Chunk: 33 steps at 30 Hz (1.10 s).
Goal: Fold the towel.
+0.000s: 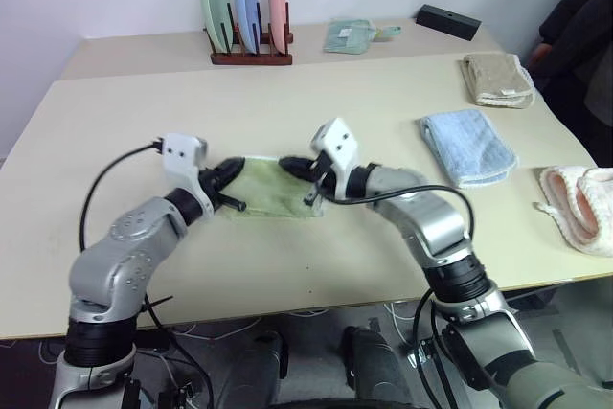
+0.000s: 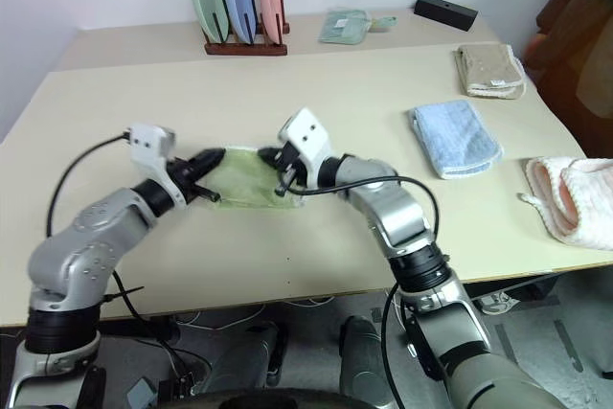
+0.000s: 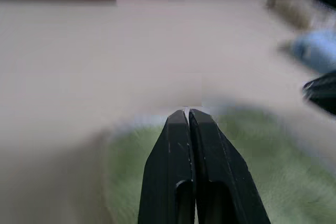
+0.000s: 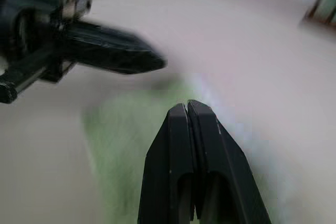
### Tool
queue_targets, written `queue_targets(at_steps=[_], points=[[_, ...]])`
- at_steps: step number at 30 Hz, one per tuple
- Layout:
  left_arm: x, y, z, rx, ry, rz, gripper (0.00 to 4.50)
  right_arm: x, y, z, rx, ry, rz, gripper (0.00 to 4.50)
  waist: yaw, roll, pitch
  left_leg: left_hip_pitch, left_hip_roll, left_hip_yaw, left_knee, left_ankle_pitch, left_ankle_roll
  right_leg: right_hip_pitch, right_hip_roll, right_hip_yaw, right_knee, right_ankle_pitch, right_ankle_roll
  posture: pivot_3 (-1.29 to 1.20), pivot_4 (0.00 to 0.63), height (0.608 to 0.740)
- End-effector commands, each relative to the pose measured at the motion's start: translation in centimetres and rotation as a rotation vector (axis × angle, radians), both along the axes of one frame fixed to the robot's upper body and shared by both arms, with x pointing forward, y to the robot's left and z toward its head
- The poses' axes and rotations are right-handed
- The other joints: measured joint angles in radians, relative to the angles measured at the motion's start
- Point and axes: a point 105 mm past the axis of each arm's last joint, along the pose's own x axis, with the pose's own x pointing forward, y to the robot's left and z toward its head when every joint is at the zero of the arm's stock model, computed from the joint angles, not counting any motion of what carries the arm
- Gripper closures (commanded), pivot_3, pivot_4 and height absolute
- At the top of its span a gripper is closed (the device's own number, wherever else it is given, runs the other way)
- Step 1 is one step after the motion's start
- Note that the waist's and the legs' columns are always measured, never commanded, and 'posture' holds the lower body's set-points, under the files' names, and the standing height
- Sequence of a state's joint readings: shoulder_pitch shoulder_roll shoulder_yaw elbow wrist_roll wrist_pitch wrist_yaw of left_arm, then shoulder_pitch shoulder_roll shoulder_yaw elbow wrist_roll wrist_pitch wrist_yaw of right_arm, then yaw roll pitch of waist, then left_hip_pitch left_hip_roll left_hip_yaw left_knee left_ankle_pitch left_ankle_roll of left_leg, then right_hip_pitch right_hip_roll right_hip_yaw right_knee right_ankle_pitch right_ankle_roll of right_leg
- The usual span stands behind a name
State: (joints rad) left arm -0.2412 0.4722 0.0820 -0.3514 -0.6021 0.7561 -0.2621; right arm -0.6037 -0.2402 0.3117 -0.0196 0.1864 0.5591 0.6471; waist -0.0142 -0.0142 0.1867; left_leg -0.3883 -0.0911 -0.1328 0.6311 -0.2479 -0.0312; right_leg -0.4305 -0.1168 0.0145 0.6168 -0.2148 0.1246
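Towel (image 1: 273,189) lies well back from the table's (image 1: 287,102) front edge, long axis running between left gripper (image 1: 233,171) and right gripper (image 1: 292,166), both pressed together, empty.

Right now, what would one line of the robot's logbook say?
step: fold towel | towel: on table, between hands | left hand: shut, at its left edge | right hand: shut, at its right edge

the towel (image 1: 270,189) is a light green terry cloth, lying flat on the bench (image 1: 287,102) well back from its front edge, about mid-width. it looks folded down to a small, roughly rectangular patch, with a paler edge along the side toward the front. both ends are partly covered.
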Motion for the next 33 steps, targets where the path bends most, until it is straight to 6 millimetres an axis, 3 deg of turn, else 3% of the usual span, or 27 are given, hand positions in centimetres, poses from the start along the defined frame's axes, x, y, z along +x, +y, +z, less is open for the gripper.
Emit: queue_targets(at_steps=[1,3,6,8,10,12,15,20,21,23,28,33], points=[[0.2,0.2,-3.0,0.090,0.060,0.013,4.43,0.3,-0.3,-3.5,-0.096,0.040,-0.042,4.50,0.000,0.000,0.000,0.000,0.000,0.000,0.000,0.000,0.000,0.000,0.000,0.000,0.000,0.000,0.000,0.00,0.150,0.740],[0.3,0.5,-4.4,0.106,0.092,0.029,4.43,0.4,-0.8,-5.1,-0.137,0.058,-0.064,4.50,0.000,0.000,0.000,0.000,0.000,0.000,0.000,0.000,0.000,0.000,0.000,0.000,0.000,0.000,0.000,0.00,0.150,0.740],[0.3,0.7,-4.6,0.079,0.086,0.039,4.43,0.6,-1.3,-5.2,-0.132,0.049,-0.089,4.50,0.000,0.001,-0.001,0.002,0.000,0.000,0.000,0.000,0.000,0.002,0.000,0.000,0.000,0.000,0.000,0.00,0.150,0.740],[0.0,0.6,-3.6,0.052,0.031,0.023,4.43,0.7,-1.4,-4.1,-0.099,0.012,-0.091,4.50,0.000,0.001,-0.001,0.003,0.001,0.000,0.000,0.000,0.000,0.003,0.000,0.000,0.000,0.000,0.000,0.00,0.150,0.740],[-0.7,0.6,-1.7,-0.032,-0.042,0.010,4.43,0.8,-1.7,-1.8,-0.024,-0.036,-0.077,4.50,0.000,0.001,-0.001,0.003,0.001,0.000,0.000,0.000,0.000,0.003,0.000,0.000,0.000,0.000,0.000,0.00,0.150,0.740],[-1.1,1.3,-0.5,-0.096,-0.074,0.029,4.49,0.7,-2.0,-0.2,0.007,-0.079,-0.065,3.96,0.001,0.001,-0.001,0.002,0.002,0.000,0.000,0.000,0.000,0.002,0.000,0.000,0.000,0.000,0.000,0.00,0.150,0.740],[-1.8,4.3,0.8,-0.189,-0.092,0.127,3.65,0.0,-3.1,2.3,0.015,-0.159,-0.011,2.70,0.001,0.001,-0.001,0.001,0.002,-0.001,0.000,0.000,0.000,0.001,0.000,0.000,0.000,0.000,0.000,0.00,0.150,0.740],[-2.8,8.1,0.2,-0.254,-0.019,0.277,1.22,-2.3,-4.0,4.8,0.014,-0.218,0.117,0.14,0.000,0.001,-0.001,0.001,0.002,-0.001,0.000,0.000,0.000,0.001,0.000,0.000,0.000,0.000,0.000,0.00,0.150,0.740],[-2.8,8.3,-0.2,-0.261,0.009,0.296,0.68,-2.6,-4.1,5.0,0.013,-0.221,0.130,0.00,0.000,0.001,-0.001,0.001,0.002,-0.001,0.000,0.000,0.000,0.001,0.000,0.000,0.000,0.000,0.000,0.00,0.150,0.740],[-3.1,7.6,-1.5,-0.322,0.101,0.265,0.04,-3.3,-3.9,5.3,-0.005,-0.243,0.174,0.00,0.001,0.001,-0.001,0.001,0.002,-0.001,0.000,0.000,0.000,0.002,0.000,0.000,0.000,0.000,0.000,0.00,0.150,0.740],[-2.9,4.6,-3.5,-0.447,0.246,0.202,0.04,-4.6,-3.2,5.3,-0.014,-0.252,0.251,0.00,0.005,0.000,-0.001,0.001,0.002,-0.001,0.001,0.000,0.000,0.003,0.000,0.000,0.000,0.000,0.000,0.00,0.150,0.740],[-2.2,0.8,-4.0,-0.560,0.324,0.126,0.04,-5.5,-2.8,4.7,-0.031,-0.250,0.284,0.00,0.010,0.000,-0.001,0.001,0.001,-0.001,0.002,0.000,0.000,0.003,-0.001,-0.001,0.000,0.000,0.000,0.00,0.150,0.740]])
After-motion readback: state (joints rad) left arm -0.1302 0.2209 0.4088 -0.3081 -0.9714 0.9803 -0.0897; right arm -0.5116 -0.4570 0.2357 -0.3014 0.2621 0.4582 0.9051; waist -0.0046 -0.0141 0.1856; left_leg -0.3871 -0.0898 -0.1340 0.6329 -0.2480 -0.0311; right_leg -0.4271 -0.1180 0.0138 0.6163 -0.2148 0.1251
